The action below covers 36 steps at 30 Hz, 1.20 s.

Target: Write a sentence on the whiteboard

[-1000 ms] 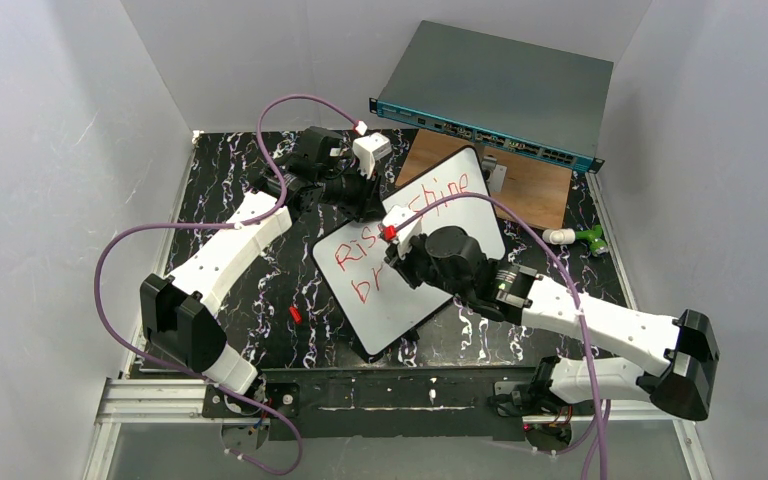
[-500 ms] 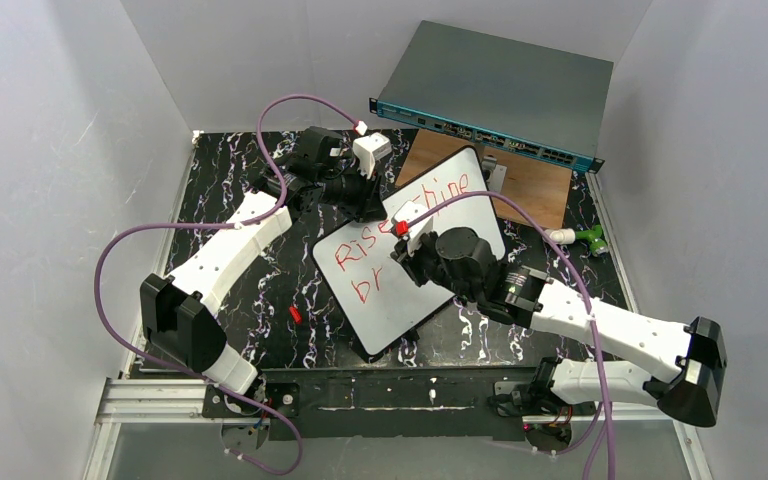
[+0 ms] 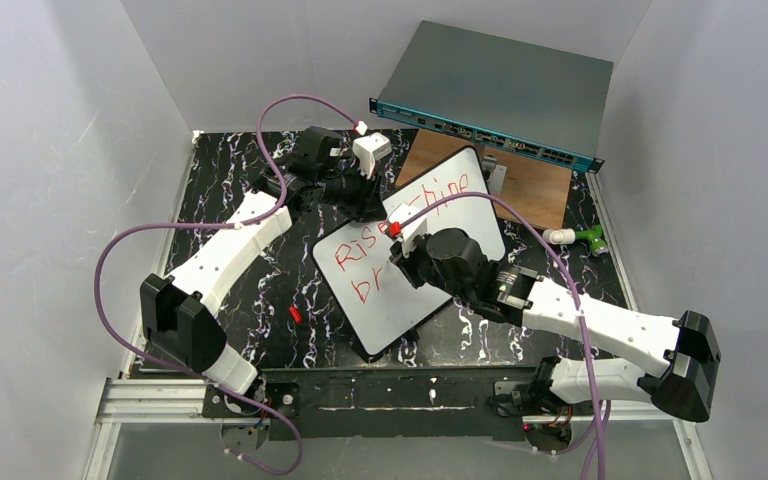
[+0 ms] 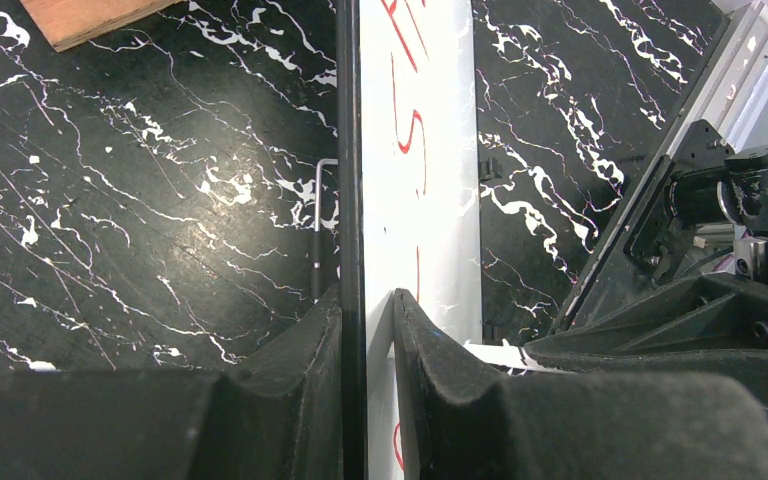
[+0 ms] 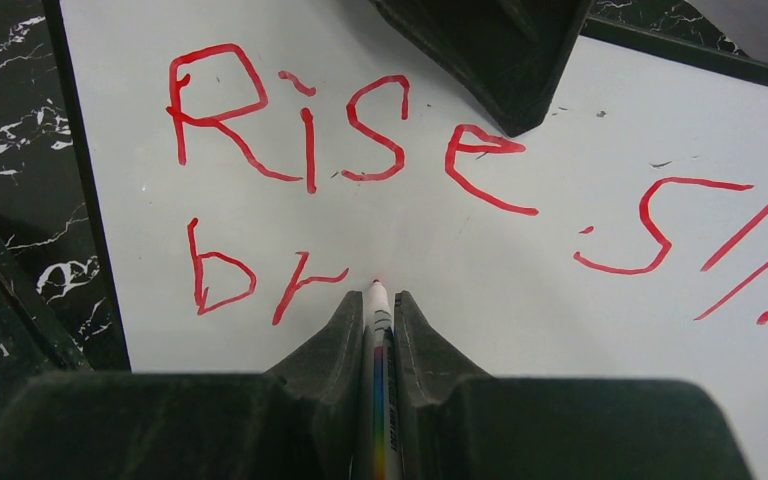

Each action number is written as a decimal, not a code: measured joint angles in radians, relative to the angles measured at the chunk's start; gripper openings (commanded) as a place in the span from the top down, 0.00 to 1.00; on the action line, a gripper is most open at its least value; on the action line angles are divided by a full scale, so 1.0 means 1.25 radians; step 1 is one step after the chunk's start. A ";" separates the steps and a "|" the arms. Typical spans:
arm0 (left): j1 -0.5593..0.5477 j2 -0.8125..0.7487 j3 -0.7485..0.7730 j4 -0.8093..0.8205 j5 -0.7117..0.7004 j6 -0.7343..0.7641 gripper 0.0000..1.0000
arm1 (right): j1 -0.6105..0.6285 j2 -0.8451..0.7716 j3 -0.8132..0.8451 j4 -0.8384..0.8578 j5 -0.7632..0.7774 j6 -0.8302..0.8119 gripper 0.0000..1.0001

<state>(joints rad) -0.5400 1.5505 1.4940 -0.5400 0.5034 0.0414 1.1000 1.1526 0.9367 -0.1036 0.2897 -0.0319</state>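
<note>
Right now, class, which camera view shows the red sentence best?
The right wrist view: the sentence is close and legible, "Rise" above "br". Top external shows it small, partly behind the right arm; left wrist catches only edge-on stroke fragments.

Two arms on show: left arm (image 3: 230, 245) and right arm (image 3: 610, 325), white shells over chunky black joints, each trailing a purple cable (image 3: 310, 97) (red-tipped plug at the wrist). The left gripper (image 4: 368, 300) wears matte black wedge fingers (image 4: 290, 390).

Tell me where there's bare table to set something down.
Bare table lies between the left arm and the whiteboard, beside a small red piece. Crowded at the whiteboard, under the left end effector and right end effector.
</note>
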 measured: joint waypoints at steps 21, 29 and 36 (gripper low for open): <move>0.000 0.000 0.000 -0.001 -0.006 0.002 1.00 | 0.000 -0.009 -0.041 -0.018 -0.009 0.031 0.99; 0.000 0.000 0.000 -0.001 -0.005 0.002 1.00 | 0.000 -0.010 -0.041 -0.020 -0.009 0.039 0.99; 0.000 0.000 0.001 -0.002 -0.005 0.002 1.00 | 0.000 -0.010 -0.041 -0.024 -0.013 0.045 0.99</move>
<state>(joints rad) -0.5396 1.5505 1.4952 -0.5419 0.4969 0.0441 1.1000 1.1404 0.8852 -0.1341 0.2733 0.0238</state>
